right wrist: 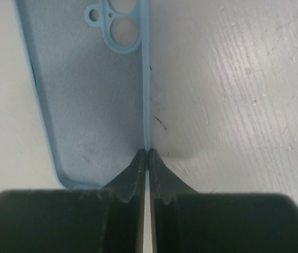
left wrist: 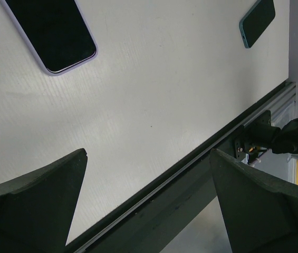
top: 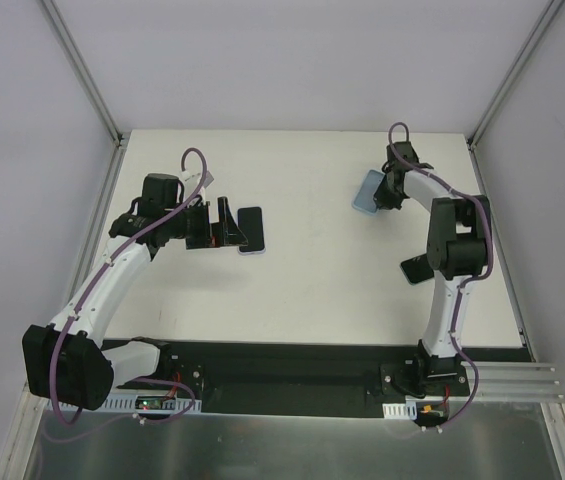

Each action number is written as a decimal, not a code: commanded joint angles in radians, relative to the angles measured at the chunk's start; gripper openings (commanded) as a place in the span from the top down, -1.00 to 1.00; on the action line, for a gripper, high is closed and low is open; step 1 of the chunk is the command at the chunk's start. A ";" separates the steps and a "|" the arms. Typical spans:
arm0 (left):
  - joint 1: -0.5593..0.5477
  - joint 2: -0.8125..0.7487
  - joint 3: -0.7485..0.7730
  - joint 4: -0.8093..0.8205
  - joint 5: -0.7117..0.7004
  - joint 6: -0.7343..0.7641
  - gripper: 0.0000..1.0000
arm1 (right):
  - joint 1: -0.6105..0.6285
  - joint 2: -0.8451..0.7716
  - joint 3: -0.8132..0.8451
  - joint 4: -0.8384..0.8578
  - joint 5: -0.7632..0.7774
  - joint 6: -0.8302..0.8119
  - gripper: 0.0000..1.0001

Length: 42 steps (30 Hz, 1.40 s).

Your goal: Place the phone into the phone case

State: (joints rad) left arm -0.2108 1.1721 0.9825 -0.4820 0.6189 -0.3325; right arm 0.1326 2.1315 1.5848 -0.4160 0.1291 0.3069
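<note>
Clamping right gripper [right wrist: 147, 153] tight onto the phone case [right wrist: 85, 95] rim, toward far right corner (left gripper [left wrist: 147, 158] gaping beside the phone [left wrist: 51, 31]).

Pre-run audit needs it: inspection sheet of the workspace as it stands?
Surface: white table, fine scratches near the case.
Job's things: phone flat, screen up; phone case pinched at one long rim.
Clutter: dark slab with a blue-green rim, by the right arm.
Grippers: left gripper open, empty, beside the phone; right gripper shut on the case.
Cables: purple cables looped along both arms.
Surroundings: white walls, metal rail at near edge.
</note>
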 commanded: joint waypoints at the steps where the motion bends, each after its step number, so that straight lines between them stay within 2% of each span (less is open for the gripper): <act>1: -0.012 -0.015 -0.007 0.022 -0.001 -0.002 -0.98 | 0.019 -0.086 -0.090 0.013 -0.121 -0.112 0.97; 4: -0.012 -0.017 -0.007 0.020 -0.018 0.007 -0.98 | 0.051 -0.188 -0.155 0.003 -0.121 -0.179 0.97; 9: -0.010 -0.037 -0.010 0.017 -0.059 0.013 -0.98 | 0.131 -0.427 -0.416 -0.006 -0.212 -0.181 0.97; 11: -0.010 -0.031 -0.008 0.017 -0.061 0.012 -0.98 | 0.215 -0.516 -0.510 -0.012 -0.181 -0.174 0.96; 14: -0.010 -0.020 -0.010 0.017 -0.044 0.009 -0.98 | 0.336 -0.577 -0.560 -0.033 -0.137 -0.108 0.95; 16: -0.010 -0.022 -0.007 0.016 -0.045 0.010 -0.98 | 0.412 -0.614 -0.588 -0.064 -0.033 -0.028 0.95; 20: -0.010 -0.031 -0.011 0.016 -0.058 0.016 -0.98 | 0.518 -0.656 -0.638 -0.052 0.012 0.061 0.93; 22: -0.010 -0.034 -0.011 0.014 -0.059 0.018 -0.99 | 0.580 -0.635 -0.628 -0.087 0.103 0.067 0.92; 25: -0.010 -0.038 -0.010 0.016 -0.065 0.018 -0.98 | 0.627 -0.601 -0.617 -0.138 0.185 0.078 0.93; 29: -0.010 -0.037 -0.011 0.014 -0.070 0.018 -0.98 | 0.676 -0.634 -0.652 -0.162 0.244 0.109 0.93; 32: -0.010 -0.031 -0.007 0.014 -0.062 0.020 -0.98 | 0.693 -0.647 -0.652 -0.165 0.233 0.126 0.77; 37: -0.010 -0.031 -0.007 0.014 -0.067 0.018 -0.97 | 0.691 -0.610 -0.553 -0.263 0.293 0.150 0.42; 38: -0.010 -0.031 -0.008 0.014 -0.065 0.016 -0.97 | 0.691 -0.614 -0.545 -0.271 0.300 0.150 0.16; 41: -0.010 -0.038 -0.008 0.011 -0.071 0.018 -0.97 | 0.671 -0.651 -0.534 -0.282 0.351 0.172 -0.37; 42: -0.010 -0.043 -0.008 0.011 -0.073 0.020 -0.97 | 0.658 -0.662 -0.534 -0.294 0.366 0.179 -0.43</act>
State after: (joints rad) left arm -0.2108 1.1625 0.9817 -0.4789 0.5648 -0.3290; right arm 0.8181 1.5227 1.0096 -0.6380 0.3946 0.4473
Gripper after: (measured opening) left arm 0.988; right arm 0.613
